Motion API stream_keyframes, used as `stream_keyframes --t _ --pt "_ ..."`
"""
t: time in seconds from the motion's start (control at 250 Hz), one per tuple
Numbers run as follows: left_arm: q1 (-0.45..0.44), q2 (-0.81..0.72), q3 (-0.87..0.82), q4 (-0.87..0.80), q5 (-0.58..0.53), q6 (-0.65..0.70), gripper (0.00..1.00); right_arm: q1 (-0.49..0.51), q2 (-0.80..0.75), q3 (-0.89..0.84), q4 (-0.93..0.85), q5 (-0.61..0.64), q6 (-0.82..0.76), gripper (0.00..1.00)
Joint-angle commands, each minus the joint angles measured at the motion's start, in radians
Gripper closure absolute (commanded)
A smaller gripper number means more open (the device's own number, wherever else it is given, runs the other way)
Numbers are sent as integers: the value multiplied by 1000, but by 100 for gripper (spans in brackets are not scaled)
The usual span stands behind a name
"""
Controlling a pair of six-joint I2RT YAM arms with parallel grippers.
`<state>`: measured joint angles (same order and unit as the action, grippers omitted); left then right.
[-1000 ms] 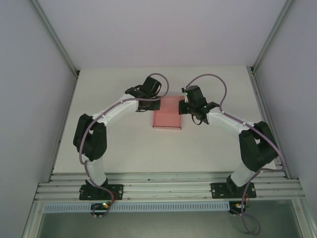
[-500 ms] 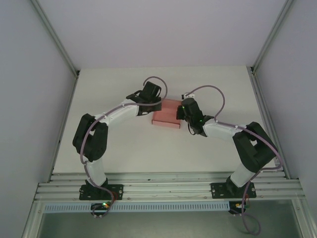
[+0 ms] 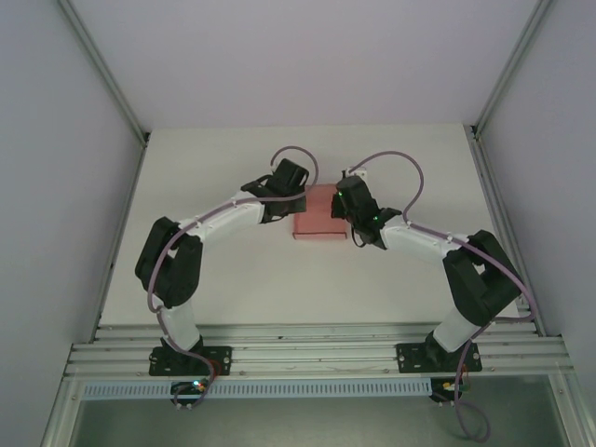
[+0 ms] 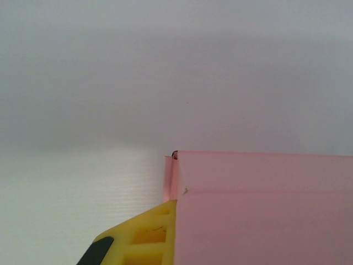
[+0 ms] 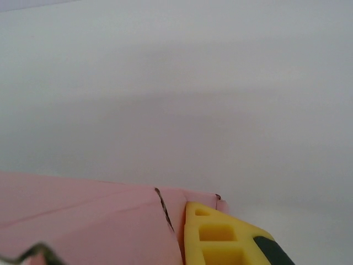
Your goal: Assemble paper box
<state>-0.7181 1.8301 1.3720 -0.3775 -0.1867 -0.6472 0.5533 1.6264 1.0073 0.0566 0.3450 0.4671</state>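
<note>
From above we see the whole pale surface [image 3: 233,270] with grey walls [image 3: 56,168] round it. The paper box [image 3: 319,212] is near the middle, a bit toward the far side. It is pink and looks like a small flat rectangle. We cannot tell if it rests on the surface or is lifted a little. The left arm [image 3: 223,216] bends in from the left and the right arm [image 3: 424,237] bends in from the right. Their tips meet the box, one at each side, so the box sits between them. From up here the tips are dark lumps.

The wrist cameras are much closer. The left wrist camera shows the left fingers [image 4: 146,238] as one yellow finger with square holes, low in the picture. The pink card touches its inner side and hides the other finger. We see a corner of the box here, with a thin flap edge and a fold line running across the card. The left fingers are pressed together on the edge of the card.

The right wrist camera shows the right fingers [image 5: 218,240], also as one yellow finger with holes. The pink card lies against its left side. A dark slit runs between two pieces of card just beside the finger. These fingers are pressed together on the box too. Behind the box, both close views show the plain surface, a bit blurry.
</note>
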Motion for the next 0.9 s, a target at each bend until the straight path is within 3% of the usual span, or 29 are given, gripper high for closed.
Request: stream_keyframes --t 0.0,0.288,0.571,0.895 --pt "-27 -2 -31 -83 26 -29 100 10 3 89 30 -45 83 92" --pt "-35 1 -34 -51 31 -46 100 5 30 54 13 -50 165 92" --pt "-65 -31 -105 -33 0 25 98 5 -49 -170 217 -111 -4 92" --pt "-127 -79 -179 -6 -40 76 89 22 -129 -313 317 -130 1 92"
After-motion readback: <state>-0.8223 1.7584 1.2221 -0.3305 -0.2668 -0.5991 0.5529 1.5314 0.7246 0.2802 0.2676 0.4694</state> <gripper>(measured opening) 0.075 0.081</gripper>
